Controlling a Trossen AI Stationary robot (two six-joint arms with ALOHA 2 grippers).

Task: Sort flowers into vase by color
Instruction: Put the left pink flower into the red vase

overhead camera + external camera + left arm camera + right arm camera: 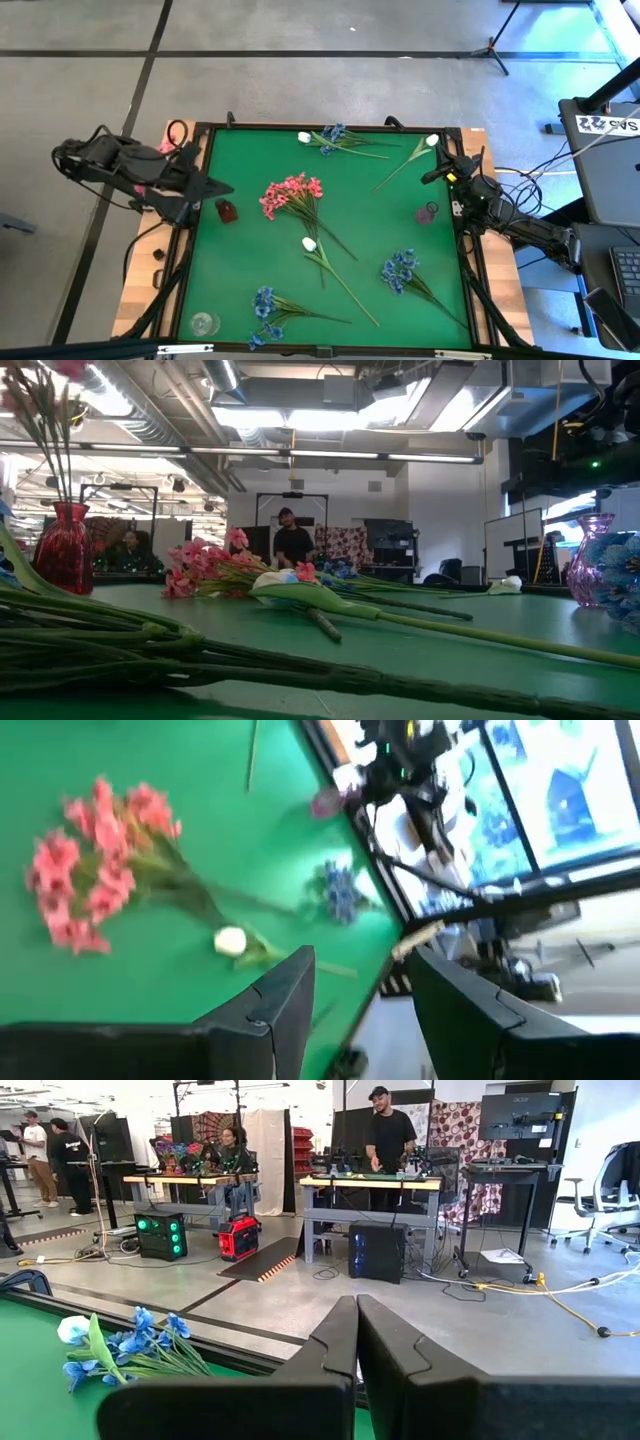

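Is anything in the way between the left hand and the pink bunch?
Only the red vase. It stands on the green mat just off the left hand, close beside the line to the pink bunch. The hand sits open at the mat's left edge. The right hand waits shut at the right edge.

Closed right hand [357,1342] — beyond it, blue flowers [130,1345] and a white bud [73,1329].

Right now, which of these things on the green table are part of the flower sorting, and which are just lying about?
Part of the job:
pink flowers
blue flowers
white buds
red vase
purple vase
clear vase

Just about:
cables
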